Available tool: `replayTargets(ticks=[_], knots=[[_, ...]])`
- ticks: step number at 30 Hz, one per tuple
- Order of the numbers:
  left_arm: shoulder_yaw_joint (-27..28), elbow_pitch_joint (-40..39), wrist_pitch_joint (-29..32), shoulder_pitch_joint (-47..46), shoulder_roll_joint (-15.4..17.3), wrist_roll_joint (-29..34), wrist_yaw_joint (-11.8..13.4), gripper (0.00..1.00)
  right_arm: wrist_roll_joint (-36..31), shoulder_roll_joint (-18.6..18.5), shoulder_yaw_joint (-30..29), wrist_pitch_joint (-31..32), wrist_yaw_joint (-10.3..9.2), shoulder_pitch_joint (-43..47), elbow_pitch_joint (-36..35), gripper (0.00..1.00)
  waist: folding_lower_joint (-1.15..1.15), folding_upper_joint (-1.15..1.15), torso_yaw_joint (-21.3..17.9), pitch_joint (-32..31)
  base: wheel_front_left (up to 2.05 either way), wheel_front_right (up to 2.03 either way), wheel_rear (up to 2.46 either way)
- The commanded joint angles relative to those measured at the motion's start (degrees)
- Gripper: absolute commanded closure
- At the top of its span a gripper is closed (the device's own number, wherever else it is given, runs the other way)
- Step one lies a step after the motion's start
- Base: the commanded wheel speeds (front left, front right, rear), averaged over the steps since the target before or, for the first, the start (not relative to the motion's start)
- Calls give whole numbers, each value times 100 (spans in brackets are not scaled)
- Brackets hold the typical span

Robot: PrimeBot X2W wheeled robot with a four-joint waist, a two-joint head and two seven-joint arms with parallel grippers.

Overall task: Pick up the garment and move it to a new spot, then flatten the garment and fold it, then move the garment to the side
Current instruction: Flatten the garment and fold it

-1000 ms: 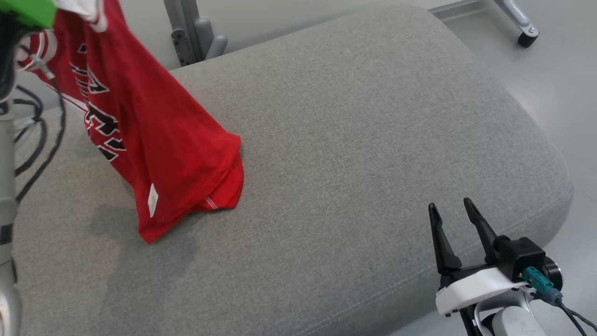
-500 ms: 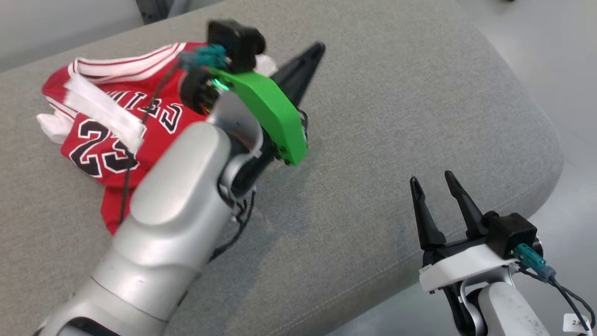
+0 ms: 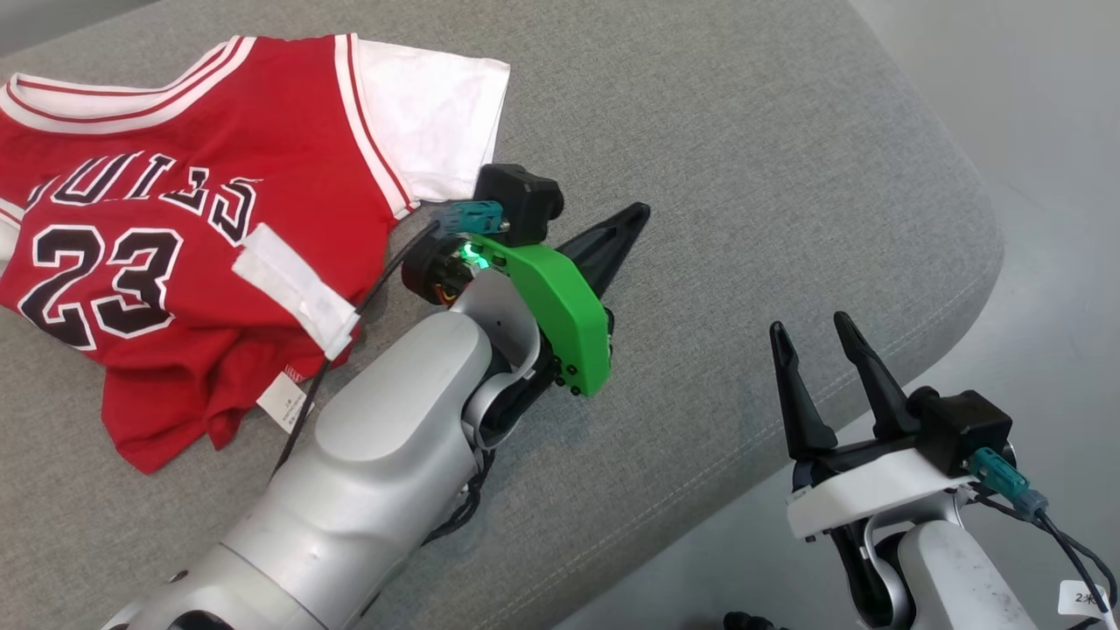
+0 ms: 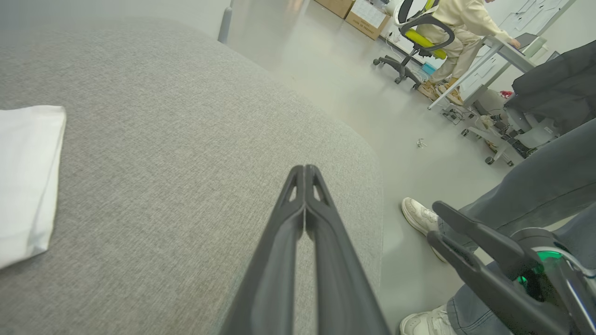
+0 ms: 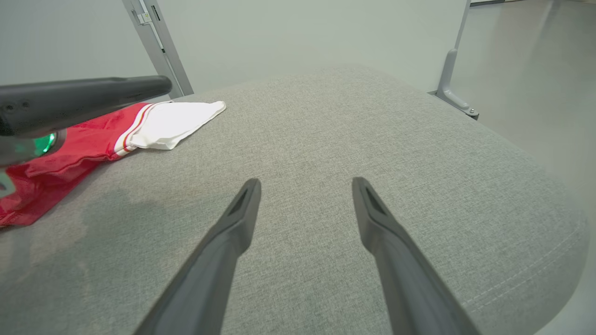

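A second earlier the garment (image 3: 175, 236) had hung from the raised left gripper (image 3: 634, 217), with only its hem brushing the cushion (image 3: 744, 175). It now lay on the cushion, let go. The camera had also tilted, so part of the apparent shift was not the garment's.

The red jersey rested face up toward the cushion's far left corner, its white sleeve reaching toward the middle. The pick-up and the move to a new spot looked done. Flattening seemed only begun: the chest and number lay fairly smooth, but the lower hem was bunched. Folding and moving it to the side were still to come.

The left gripper had its fingers pressed together on nothing and sat just beside the white sleeve, pointing away from it toward the cushion's right edge. The right gripper (image 3: 809, 324) had its fingers spread and empty, well apart from the jersey, at the near right edge.
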Motion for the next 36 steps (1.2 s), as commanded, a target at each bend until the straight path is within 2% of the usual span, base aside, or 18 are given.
replayTargets(ticks=[1, 2, 3, 4, 8, 12, 18, 24, 30, 36], knots=[[53, 123, -166, -23, 82, -9, -11, 97, -1, 1, -44, -17, -4, 19, 17, 0, 0, 50, 35, -75, 0, 0, 0], [57, 192, -262, -49, 89, 59, 18, 60, -10, 2, -51, -17, -4, 50, 21, 0, 0, 50, 63, -119, 0, 0, 0], [56, 251, -357, -63, 86, 112, 41, 6, -28, 1, -63, -17, -4, 79, 31, 0, 0, 50, 98, -169, 0, 0, 0], [83, 303, -452, -66, 79, 129, 87, 0, -43, 0, -86, -17, -4, 107, 39, 0, 0, 50, 142, -223, 0, 0, 0], [205, 395, -871, -10, 165, 279, 370, 0, -119, -2, -187, -17, -4, 227, 64, 0, 0, 50, 346, -494, 0, 0, 0], [300, 320, -1311, 371, 439, 414, 732, 0, -249, -5, -334, -17, -4, 380, 88, 0, 0, 50, 554, -853, 0, 0, 0], [473, -159, -1620, 1171, 1061, 545, 1230, 0, -431, -5, -512, -17, -4, 597, 74, 0, 0, 50, 874, -1229, 0, 0, 0], [622, -731, -1739, 2064, 1674, 659, 1654, 0, -568, -3, -576, -17, -4, 668, 39, 0, 0, 50, 1142, -1318, 0, 0, 0], [656, -832, -1718, 2537, 1913, 515, 1754, 0, -610, -2, -559, -17, -4, 613, 22, 0, 0, 50, 1318, -1240, 0, 0, 0], [670, -458, -1662, 2612, 1906, 395, 1634, 0, -589, -3, -496, -17, -4, 484, 36, 0, 0, 50, 1396, -1073, 0, 0, 0]])
